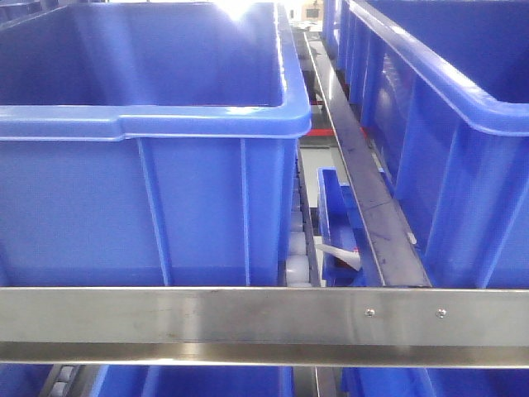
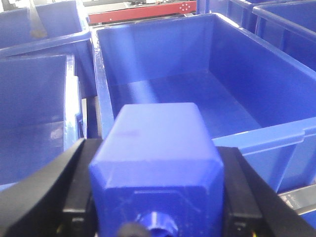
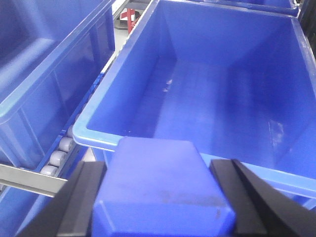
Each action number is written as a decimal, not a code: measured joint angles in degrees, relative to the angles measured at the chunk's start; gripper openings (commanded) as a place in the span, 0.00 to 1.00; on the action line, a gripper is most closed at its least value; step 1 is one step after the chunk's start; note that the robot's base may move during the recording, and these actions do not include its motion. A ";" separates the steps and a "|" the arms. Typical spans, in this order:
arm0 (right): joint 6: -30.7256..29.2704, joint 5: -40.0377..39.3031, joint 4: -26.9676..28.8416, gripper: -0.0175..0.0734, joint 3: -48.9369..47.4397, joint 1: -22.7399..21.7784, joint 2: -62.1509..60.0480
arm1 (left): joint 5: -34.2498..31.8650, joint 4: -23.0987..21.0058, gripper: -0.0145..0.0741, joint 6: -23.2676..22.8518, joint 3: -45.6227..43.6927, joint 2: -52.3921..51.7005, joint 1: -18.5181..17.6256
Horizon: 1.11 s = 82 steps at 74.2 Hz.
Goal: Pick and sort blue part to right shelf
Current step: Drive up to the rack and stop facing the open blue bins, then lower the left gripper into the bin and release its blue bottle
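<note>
In the left wrist view a blue part point(image 2: 155, 143), a many-sided block with a round hollow collar at its lower end, fills the space between the black fingers point(image 2: 74, 182) of my left gripper point(image 2: 155, 165), which is shut on it. It hangs just before the near rim of a large empty blue crate point(image 2: 261, 140). My right gripper point(image 3: 160, 192) is likewise shut on a second blue part point(image 3: 160, 173), held over the near rim of another empty blue crate point(image 3: 98, 136). The right shelf shows in the front view as a steel front rail point(image 1: 248, 318) with two small screws. Neither gripper appears in that view.
Big blue crates point(image 1: 149, 124) stand side by side on the rack, with white rollers point(image 3: 57, 158) between them. A narrow blue bin point(image 1: 335, 211) holding a white piece sits in the gap beside a dark divider rail point(image 1: 364, 165). More crates point(image 2: 34, 113) lie left.
</note>
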 measured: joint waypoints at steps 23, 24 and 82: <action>0.00 0.00 0.00 0.51 0.00 0.00 0.00 | 0.00 0.00 0.54 0.00 0.00 0.00 0.00; 0.00 0.00 0.00 0.51 0.00 0.00 0.00 | 0.00 0.00 0.54 0.00 0.00 0.00 0.00; 0.00 0.00 0.00 0.51 0.00 0.00 0.00 | -5.33 -0.12 0.54 0.00 -0.29 0.65 0.00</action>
